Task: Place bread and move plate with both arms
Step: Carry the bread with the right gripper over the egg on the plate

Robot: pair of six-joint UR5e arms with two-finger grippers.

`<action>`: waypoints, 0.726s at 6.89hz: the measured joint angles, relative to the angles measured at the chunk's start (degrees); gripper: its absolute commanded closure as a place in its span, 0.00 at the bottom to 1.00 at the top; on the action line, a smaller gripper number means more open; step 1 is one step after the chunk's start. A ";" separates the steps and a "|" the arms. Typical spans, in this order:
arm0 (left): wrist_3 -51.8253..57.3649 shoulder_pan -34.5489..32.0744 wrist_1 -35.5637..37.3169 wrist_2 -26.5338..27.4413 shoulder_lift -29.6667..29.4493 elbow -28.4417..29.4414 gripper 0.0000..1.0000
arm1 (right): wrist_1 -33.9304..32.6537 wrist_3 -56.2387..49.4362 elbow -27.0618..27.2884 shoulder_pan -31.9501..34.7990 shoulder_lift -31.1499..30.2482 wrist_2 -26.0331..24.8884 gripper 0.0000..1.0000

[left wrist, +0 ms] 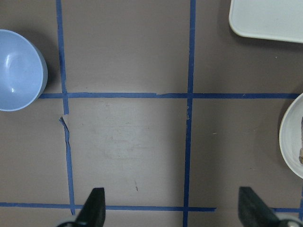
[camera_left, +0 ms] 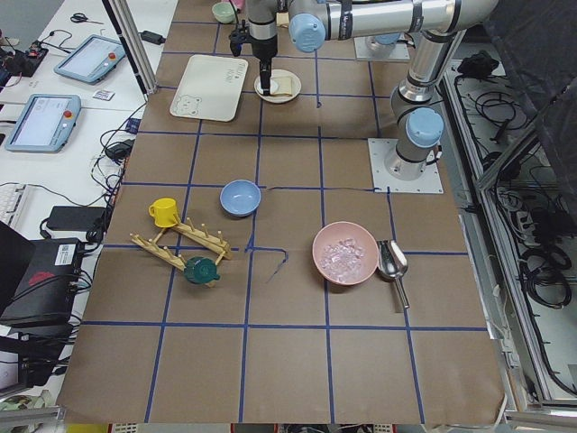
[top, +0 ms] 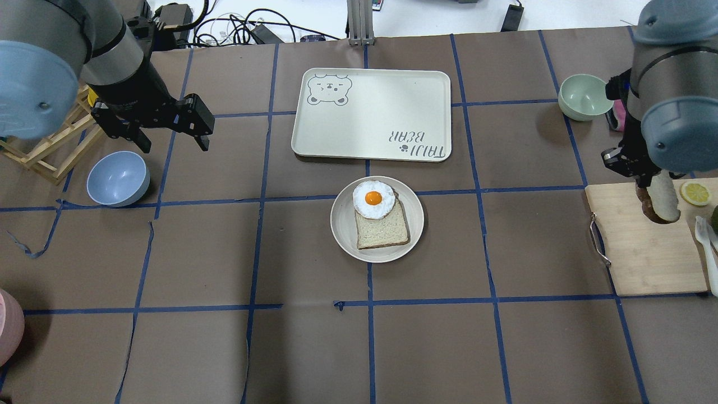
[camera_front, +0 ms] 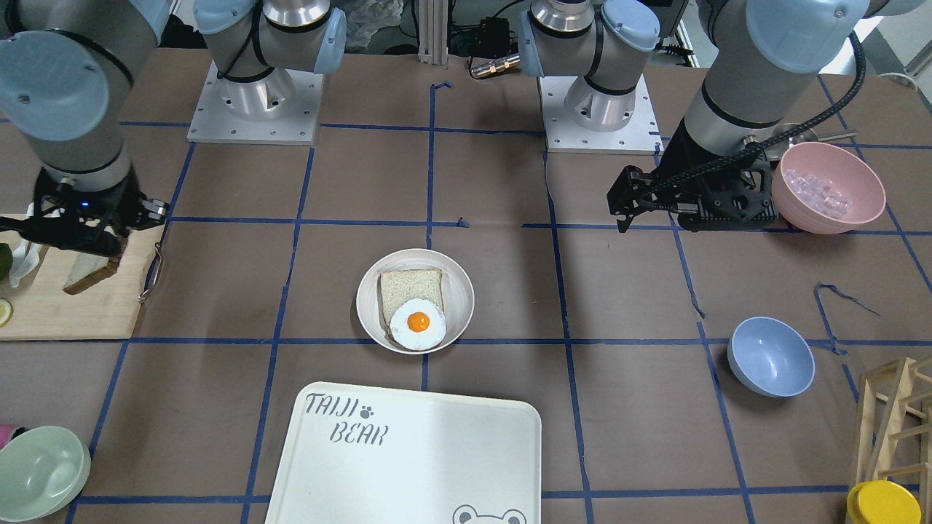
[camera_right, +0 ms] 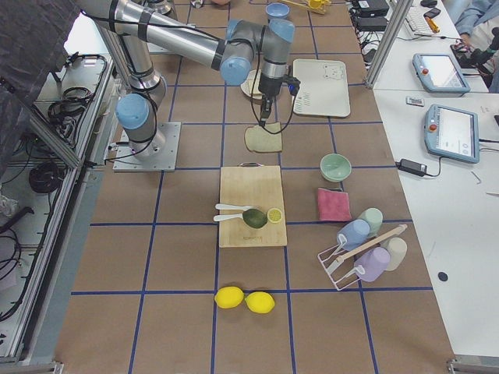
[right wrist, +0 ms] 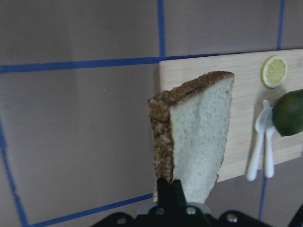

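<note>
My right gripper (top: 646, 180) is shut on the bread (top: 662, 199), a domed, dark-crusted slice. It holds the slice upright above the far end of the wooden cutting board (top: 645, 252). The right wrist view shows the bread (right wrist: 199, 142) pinched at its lower edge by the gripper (right wrist: 170, 188). The white plate (top: 343, 224) sits at the table's centre and carries a squarer slice (top: 384, 227) and a fried egg (top: 373, 199). My left gripper (top: 174, 145) is open and empty, hovering far left of the plate, whose rim (left wrist: 289, 137) shows at the left wrist view's right edge.
The "TAIJI BEAR" tray (top: 373, 112) lies just beyond the plate. A blue bowl (top: 118, 178) and a wooden rack (top: 39, 151) are near my left gripper. A green bowl (top: 583, 96) stands far right. A lemon slice (top: 694, 193) and white spoons (top: 705, 247) lie on the board.
</note>
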 measured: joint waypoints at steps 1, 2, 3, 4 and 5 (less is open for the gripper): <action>-0.01 0.00 0.16 -0.03 -0.01 0.02 0.00 | 1.25 8.41 -0.58 6.23 0.32 3.22 1.00; -0.02 0.00 0.42 -0.05 0.01 0.02 0.00 | 1.64 17.38 -0.77 12.53 1.12 6.00 1.00; -0.02 0.00 0.57 -0.04 0.06 0.02 0.00 | 1.51 24.74 -0.90 17.58 2.12 8.04 1.00; -0.02 0.02 0.64 -0.02 0.07 0.03 0.00 | 0.70 29.46 -1.16 20.87 3.30 10.80 1.00; -0.02 0.03 0.78 -0.04 0.06 0.03 0.00 | -0.98 32.03 -1.37 22.49 4.36 13.63 1.00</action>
